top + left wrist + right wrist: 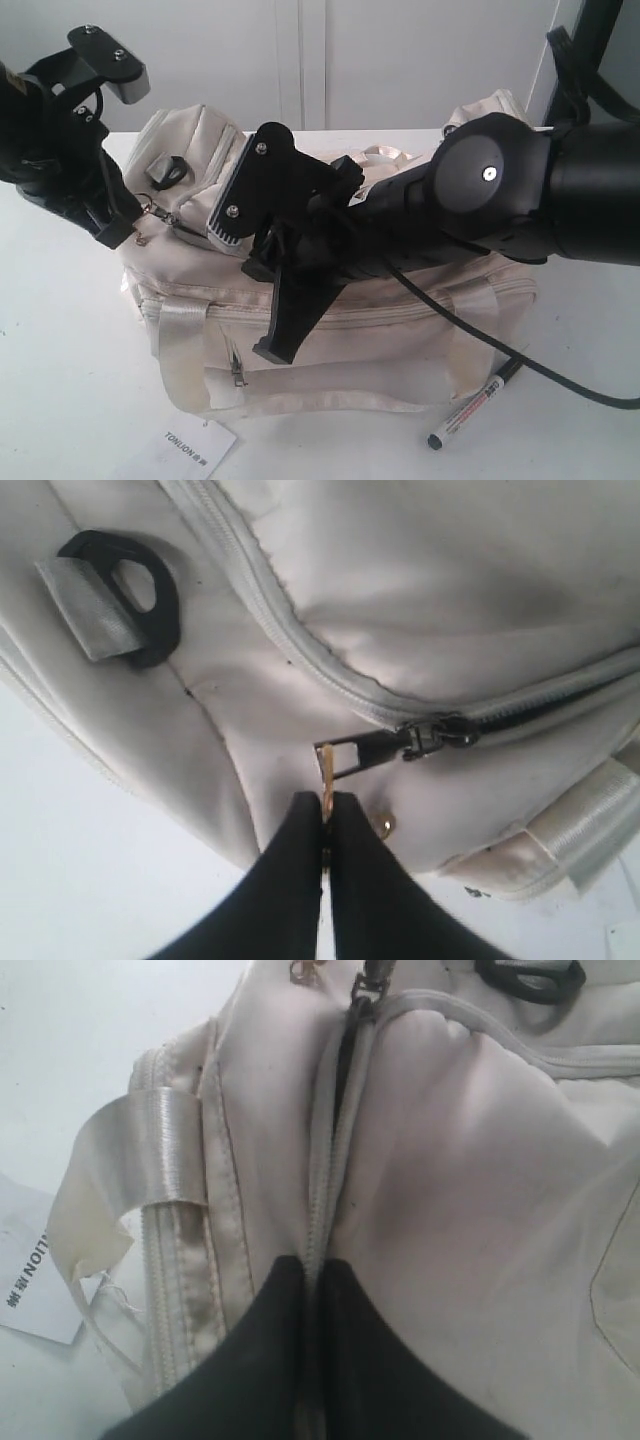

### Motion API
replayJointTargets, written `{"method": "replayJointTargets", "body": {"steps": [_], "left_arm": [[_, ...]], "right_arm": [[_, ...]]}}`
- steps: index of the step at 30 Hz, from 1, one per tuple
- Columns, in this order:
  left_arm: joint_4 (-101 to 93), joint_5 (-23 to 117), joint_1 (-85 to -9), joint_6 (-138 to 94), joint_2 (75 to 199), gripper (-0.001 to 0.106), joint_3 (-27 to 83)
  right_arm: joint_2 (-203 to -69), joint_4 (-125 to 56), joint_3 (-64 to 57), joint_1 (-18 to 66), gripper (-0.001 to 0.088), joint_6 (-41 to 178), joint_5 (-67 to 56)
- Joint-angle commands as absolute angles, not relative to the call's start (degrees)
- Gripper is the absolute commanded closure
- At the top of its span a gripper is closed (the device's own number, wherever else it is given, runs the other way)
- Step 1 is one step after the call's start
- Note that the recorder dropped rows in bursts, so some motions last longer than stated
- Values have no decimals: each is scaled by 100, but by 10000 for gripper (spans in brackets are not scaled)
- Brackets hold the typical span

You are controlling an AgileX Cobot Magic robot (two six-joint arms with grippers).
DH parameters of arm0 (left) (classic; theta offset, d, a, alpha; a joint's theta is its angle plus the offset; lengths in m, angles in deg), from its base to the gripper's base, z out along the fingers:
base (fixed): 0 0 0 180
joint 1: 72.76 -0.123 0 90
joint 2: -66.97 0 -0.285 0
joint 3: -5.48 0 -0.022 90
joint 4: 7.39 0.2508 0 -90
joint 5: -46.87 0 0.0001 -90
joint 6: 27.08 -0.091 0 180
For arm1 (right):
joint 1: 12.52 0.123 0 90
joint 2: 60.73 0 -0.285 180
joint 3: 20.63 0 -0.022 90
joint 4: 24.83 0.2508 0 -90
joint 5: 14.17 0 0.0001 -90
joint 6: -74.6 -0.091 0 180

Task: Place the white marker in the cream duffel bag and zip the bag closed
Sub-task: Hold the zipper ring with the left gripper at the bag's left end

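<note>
We unzip the cream duffel bag (400, 340) first.
Left claw (325, 802) clamps the zipper pull (362, 750), right claw (312, 1265) pinches the seam (325, 1190): keep fabric taut.

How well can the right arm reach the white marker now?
Probably not yet: the right gripper is shut on the cream duffel bag at its zipper. The white marker lies uncovered on the table on that side; after letting go, likely yes.

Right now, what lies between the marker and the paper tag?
Nothing but bare table, running along the front edge of the bag, from the tag to the marker. The exterior view shows it.
</note>
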State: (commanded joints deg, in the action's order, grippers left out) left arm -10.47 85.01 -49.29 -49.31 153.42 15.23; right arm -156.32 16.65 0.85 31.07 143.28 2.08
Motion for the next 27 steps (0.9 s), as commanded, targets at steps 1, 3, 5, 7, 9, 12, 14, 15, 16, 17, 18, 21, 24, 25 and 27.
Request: {"method": "replayJointTargets", "body": {"steps": [1,3,5,7,9,12,14,15,16,17,18,21,24,25,27], "left_arm": [[-1047,8443,-4929,-4931,15342,1053,1523],[-1047,8325,-4929,-4931,15342,1053,1523],[-1047,8196,-4929,-4931,15342,1053,1523],[-1047,8050,-4929,-4931,15342,1053,1523],[-1033,7894,-4929,-4931,15342,1053,1523],[-1033,7696,-4929,-4959,15342,1053,1523],[-1022,7607,-4929,-4959,15342,1053,1523],[-1013,7554,-4929,-4959,15355,1053,1523],[-1000,7518,-4929,-4959,15355,1053,1523],[-989,7475,-4929,-4959,15369,1053,1523],[-989,7434,-4929,-4959,15398,1053,1523],[-989,7333,-4929,-4959,15481,1053,1523],[-989,7156,-4929,-4975,15564,1053,1523],[-989,7067,-4929,-4975,15608,1053,1523],[-989,6922,-4929,-4975,15648,1053,1523]], "right_arm": [[-15632,1665,85,3107,868,14328,208],[-15632,1665,85,3107,868,14328,208],[-15632,1665,85,3107,868,14328,208],[-15632,1665,85,3107,868,14328,208],[-15632,1665,85,3107,868,14328,208],[-15632,1665,85,3107,868,14328,208],[-15632,1665,85,3107,868,14328,208],[-15632,1665,85,3107,868,14328,208],[-15632,1665,85,3107,868,14328,208],[-15632,1665,85,3107,868,14328,208],[-15634,1665,85,3107,868,14328,219],[-15634,1665,85,3107,868,14328,219],[-15634,1665,85,3107,868,14328,219],[-15634,1665,85,3107,868,14328,219],[-15634,1665,85,3107,868,14328,231]]}}
